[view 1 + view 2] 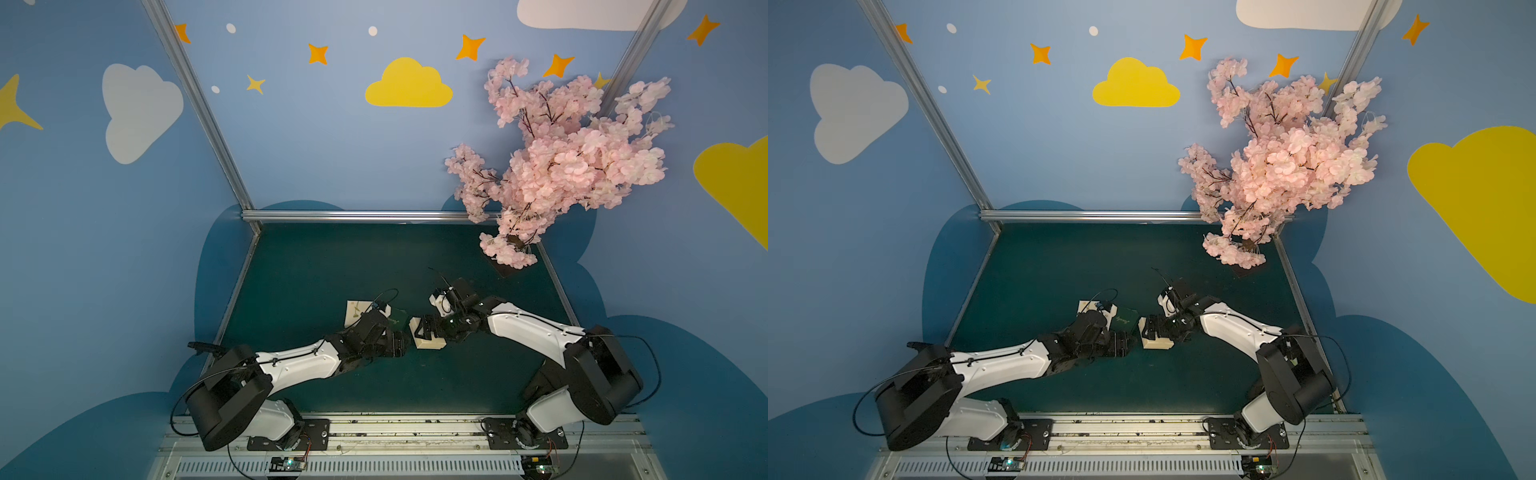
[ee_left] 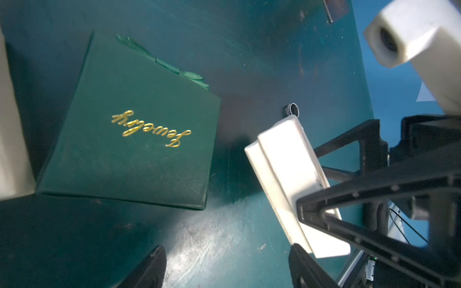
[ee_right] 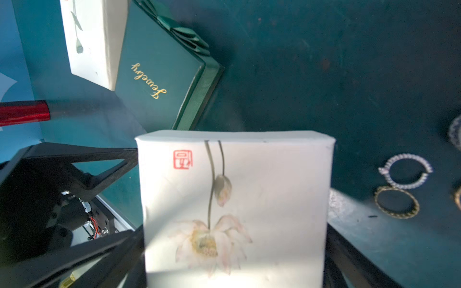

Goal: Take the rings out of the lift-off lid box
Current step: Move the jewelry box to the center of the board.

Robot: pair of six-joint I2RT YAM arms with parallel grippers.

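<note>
the right gripper [image 3: 235,234] clamps wide on the white lotus-printed cardboard box [image 3: 234,174], the left gripper [image 2: 227,249] stands apart and empty, and several thin metal rings [image 3: 405,171] already lie on the dark green table [image 3: 324,62] just beside it, though whether any remain inside is hidden.

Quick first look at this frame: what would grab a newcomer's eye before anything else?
The pink blossom tree at the far right corner of the table stands out first. Mid-table, the right gripper clasps a white lotus box, with a green Jewelry box close by. Loose rings lie on the table beside the lotus box.
</note>
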